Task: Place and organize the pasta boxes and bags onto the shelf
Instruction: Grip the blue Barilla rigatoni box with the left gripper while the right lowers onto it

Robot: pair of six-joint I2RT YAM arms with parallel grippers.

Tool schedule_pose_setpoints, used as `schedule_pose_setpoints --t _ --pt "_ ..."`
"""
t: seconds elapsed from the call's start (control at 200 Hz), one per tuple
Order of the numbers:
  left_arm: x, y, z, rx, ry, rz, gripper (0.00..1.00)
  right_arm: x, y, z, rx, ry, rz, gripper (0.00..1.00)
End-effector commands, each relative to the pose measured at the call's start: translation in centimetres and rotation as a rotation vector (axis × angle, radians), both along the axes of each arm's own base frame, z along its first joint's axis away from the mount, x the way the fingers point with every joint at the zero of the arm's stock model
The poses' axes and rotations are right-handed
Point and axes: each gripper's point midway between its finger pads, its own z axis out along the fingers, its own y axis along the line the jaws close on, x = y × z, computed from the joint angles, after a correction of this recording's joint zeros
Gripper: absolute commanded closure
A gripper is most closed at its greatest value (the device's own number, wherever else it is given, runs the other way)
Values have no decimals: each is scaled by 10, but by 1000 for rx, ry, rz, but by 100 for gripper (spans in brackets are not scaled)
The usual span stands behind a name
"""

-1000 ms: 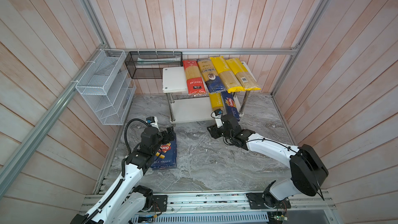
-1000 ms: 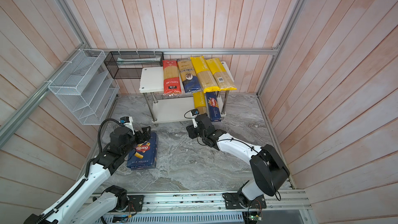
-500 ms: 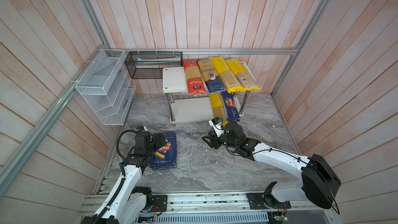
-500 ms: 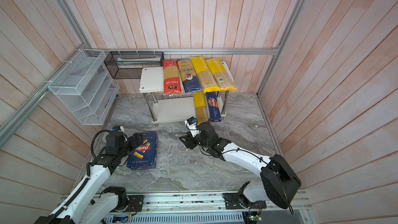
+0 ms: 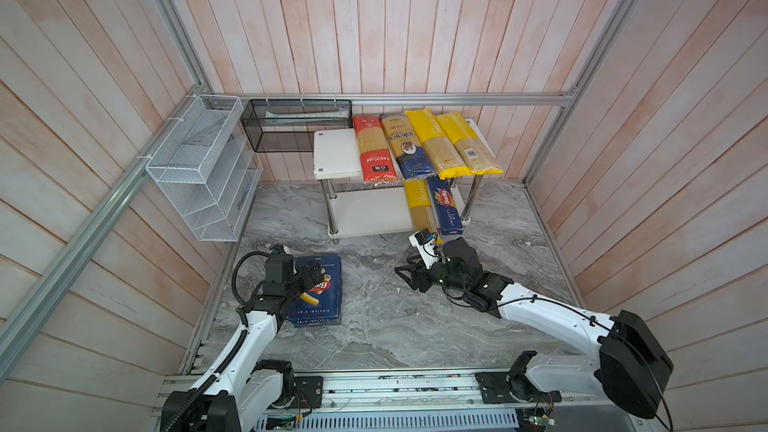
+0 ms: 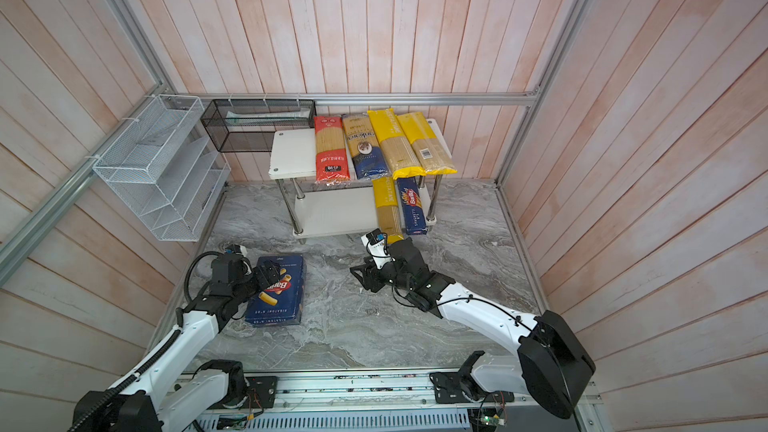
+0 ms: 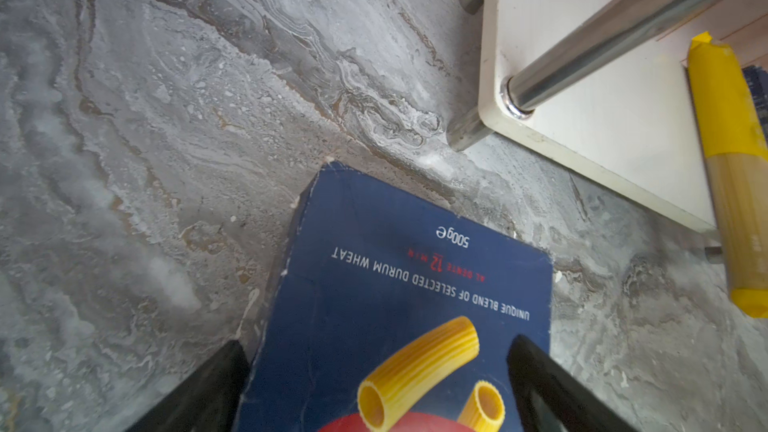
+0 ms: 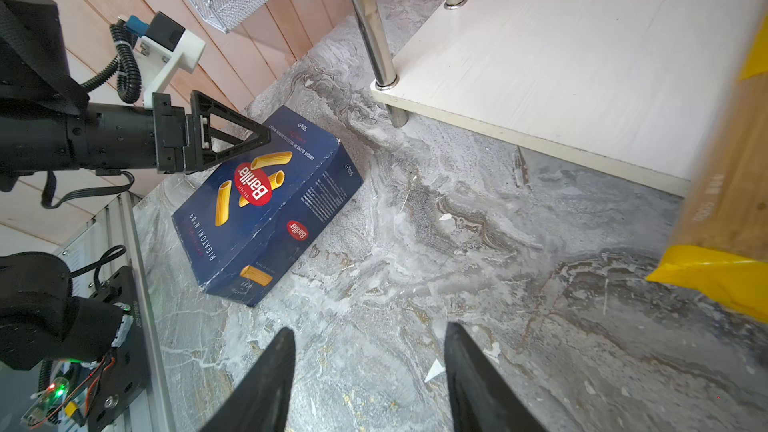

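First, locate the left gripper (image 5: 312, 278) low over the box (image 5: 324, 303), jaws apart, clamped on nothing. Check the wrist view: one finger (image 7: 203, 396) just off the box's edge, the other (image 7: 548, 392) over its face near the opposite edge, so set across the short side. Find the box flat on the marble (image 5: 374, 313), long axis running away from the robot, far corner near the shelf's (image 5: 336, 151) front left post (image 7: 602, 47). Treat this arm as much the nearer. Judge the pending step as closing across the width, then lifting toward the bare left part of the lower board (image 5: 365, 214). Further right, note the right gripper (image 5: 408, 278): jaws apart, empty, aimed leftward toward the box, well apart from it.
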Motion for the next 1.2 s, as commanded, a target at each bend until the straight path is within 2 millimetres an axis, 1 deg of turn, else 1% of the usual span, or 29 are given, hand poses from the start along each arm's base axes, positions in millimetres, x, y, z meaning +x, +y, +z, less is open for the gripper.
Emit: schedule_pose_setpoints --t 0.0,0.095,0.215,0.31,0.445,0.52,0.575,0.645,0.68,0.75,0.825,0.87,0.94,0.985,1.02,1.085,1.125,1.14,1.195 --pt "4 -13 1 -24 -27 -78 0 1 -9 -1 -13 23 -45 43" --pt "12 -22 6 -42 -53 -124 0 -1 -13 2 15 17 -60 43" --pt "22 -30 9 -52 -47 -148 0 1 -24 -1 28 33 -108 43" --pt "31 -47 9 -51 -49 -200 1 4 -35 -7 36 69 -158 44" --pt "44 -69 4 -67 -32 -266 0 2 -43 -15 28 94 -175 44" --pt "51 -84 8 -70 -37 -298 0 2 -47 -18 18 103 -192 44" --pt "55 -99 15 -56 -51 -343 0 7 -54 -23 2 120 -242 44" --pt "57 -119 19 -44 -60 -385 0 11 -61 -29 -3 151 -278 44" --pt "57 -131 22 -58 -71 -416 0 10 -61 -32 1 166 -276 44" --pt "55 -151 22 -101 -71 -467 0 9 -60 -38 10 191 -265 44" --pt "52 -167 18 -153 -48 -490 0 8 -56 -43 8 217 -241 44" --pt "46 -180 18 -174 -51 -521 0 7 -53 -44 5 223 -222 44" --pt "38 -197 16 -167 -52 -553 0 6 -48 -46 0 233 -192 44" --pt "35 -204 18 -159 -54 -571 0 5 -42 -48 5 238 -162 44" --pt "35 -207 22 -149 -56 -576 0 3 -36 -48 10 243 -127 44" --pt "33 -204 31 -121 -46 -566 0 -1 -23 -49 15 256 -44 44" --pt "32 -195 35 -89 -30 -538 0 -2 -16 -49 15 267 -1 44" --pt "32 -191 39 -77 -34 -521 0 -2 -13 -49 14 270 9 44" --pt "26 -171 46 -28 -12 -448 0 3 -7 -49 0 266 22 44"
